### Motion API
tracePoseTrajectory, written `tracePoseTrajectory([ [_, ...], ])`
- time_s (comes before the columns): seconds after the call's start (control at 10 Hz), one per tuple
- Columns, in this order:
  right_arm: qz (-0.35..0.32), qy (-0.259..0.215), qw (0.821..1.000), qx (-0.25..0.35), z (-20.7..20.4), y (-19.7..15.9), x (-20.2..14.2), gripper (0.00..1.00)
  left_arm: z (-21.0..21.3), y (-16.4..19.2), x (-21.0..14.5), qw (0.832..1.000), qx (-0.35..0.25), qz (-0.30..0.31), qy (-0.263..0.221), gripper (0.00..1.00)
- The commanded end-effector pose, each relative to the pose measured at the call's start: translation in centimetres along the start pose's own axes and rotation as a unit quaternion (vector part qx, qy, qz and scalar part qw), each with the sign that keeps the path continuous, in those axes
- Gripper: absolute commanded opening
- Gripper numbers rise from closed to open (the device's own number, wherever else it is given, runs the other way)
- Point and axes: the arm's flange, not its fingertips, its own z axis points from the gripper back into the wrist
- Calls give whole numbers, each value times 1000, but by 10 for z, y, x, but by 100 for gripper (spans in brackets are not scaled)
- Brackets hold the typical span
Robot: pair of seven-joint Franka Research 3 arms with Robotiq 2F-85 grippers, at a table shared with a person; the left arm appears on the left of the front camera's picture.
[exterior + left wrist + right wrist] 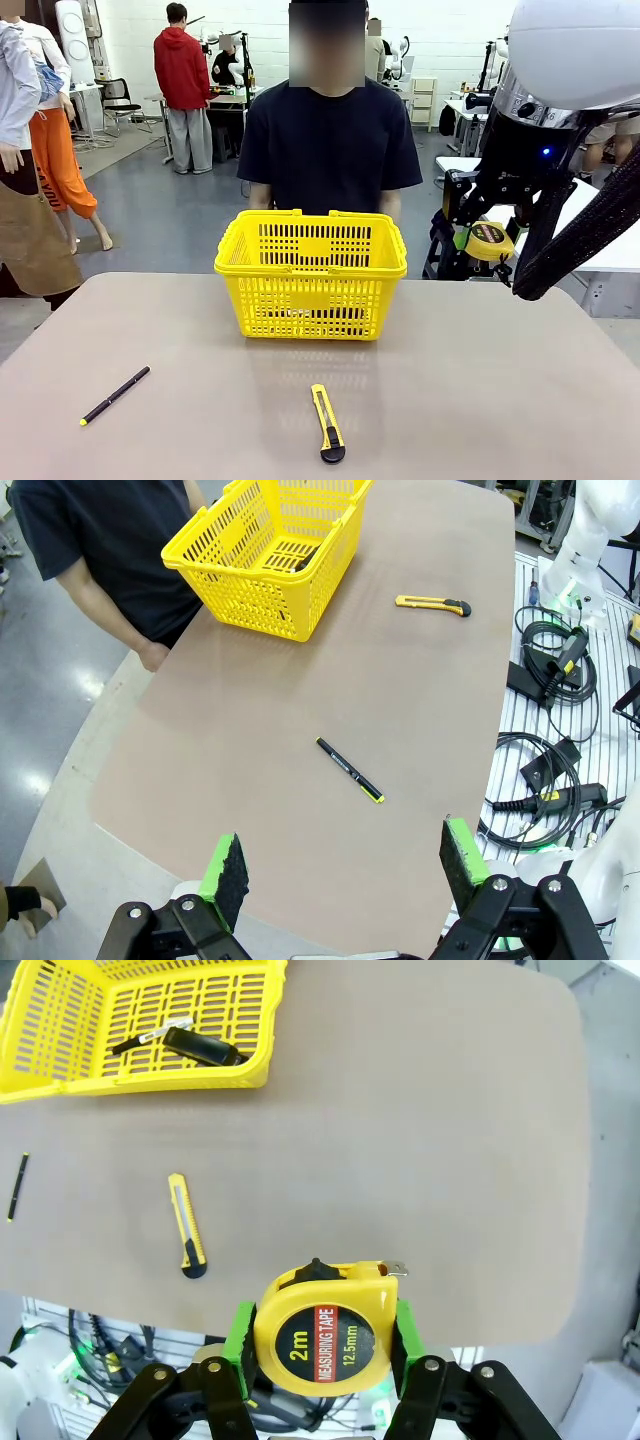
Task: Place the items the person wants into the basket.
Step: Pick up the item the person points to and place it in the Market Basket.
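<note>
basket (311,272): bright yellow, slotted lattice sides. surface (480,400): plain matte beige-brown. tape measure (322,1331): yellow case, black face, red band, yellow lettering. utility knife (326,422): yellow body, black end. pen (115,394): thin, black, yellow tip. stapler (205,1049) in basket: black. marker (150,1038) next to it: white barrel, black cap. both end effectors (left (343,871), right (322,1345)): black, green pads. person's T-shirt (330,150): plain black
</note>
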Motion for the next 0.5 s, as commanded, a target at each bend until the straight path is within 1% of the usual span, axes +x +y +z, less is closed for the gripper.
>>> tracePoseTrajectory([
  [0.0, 93, 8, 996, -10, 2, 18, 39, 63, 1, 0, -1, 1000, -1, -9, -12, 100],
  [0.1, 199, 8, 980, -10, 1, 31, 80, 63, 1, 0, -1, 1000, -1, -9, -12, 100],
  [0.2, 240, 8, 970, 23, -5, 46, 124, 63, 1, 0, -1, 1000, -1, -9, -12, 100],
  [0.3, 254, 3, 966, 40, -17, 58, 154, 63, 1, 0, -1, 1000, -1, -9, -12, 100],
  [0.4, 261, 6, 964, 50, -31, 68, 172, 63, 1, 0, -1, 1000, -1, -9, -12, 100],
])
